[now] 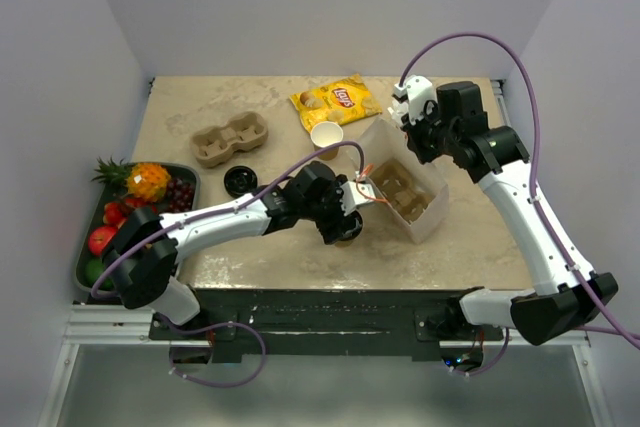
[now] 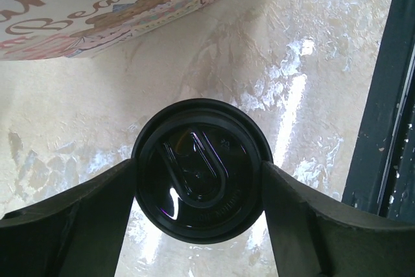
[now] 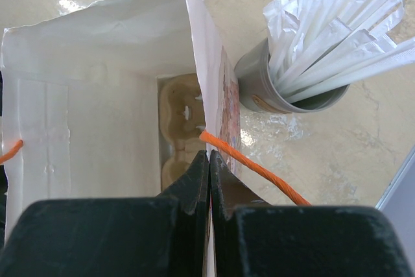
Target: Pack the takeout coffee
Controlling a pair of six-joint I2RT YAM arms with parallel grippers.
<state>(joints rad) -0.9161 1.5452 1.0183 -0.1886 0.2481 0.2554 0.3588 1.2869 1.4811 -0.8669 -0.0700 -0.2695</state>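
The takeout coffee (image 2: 194,173), a cup capped with a black lid, stands on the table just in front of the white paper bag (image 1: 432,209). My left gripper (image 2: 198,168) has a finger against each side of the lid's rim, so it is shut on the cup. From above, the left gripper (image 1: 345,215) covers most of the cup (image 1: 347,233). My right gripper (image 3: 209,155) is shut on the top edge of the bag's side wall (image 3: 201,50), beside an orange cord handle (image 3: 253,167). A pulp carrier (image 3: 181,128) lies in the bag's bottom.
An open paper cup (image 1: 327,134) and a loose black lid (image 1: 240,180) sit behind the left arm. An empty pulp carrier (image 1: 232,139), a yellow chip bag (image 1: 335,102) and a fruit tray (image 1: 85,262) are further off. A grey cup of straws (image 3: 285,92) stands behind the bag.
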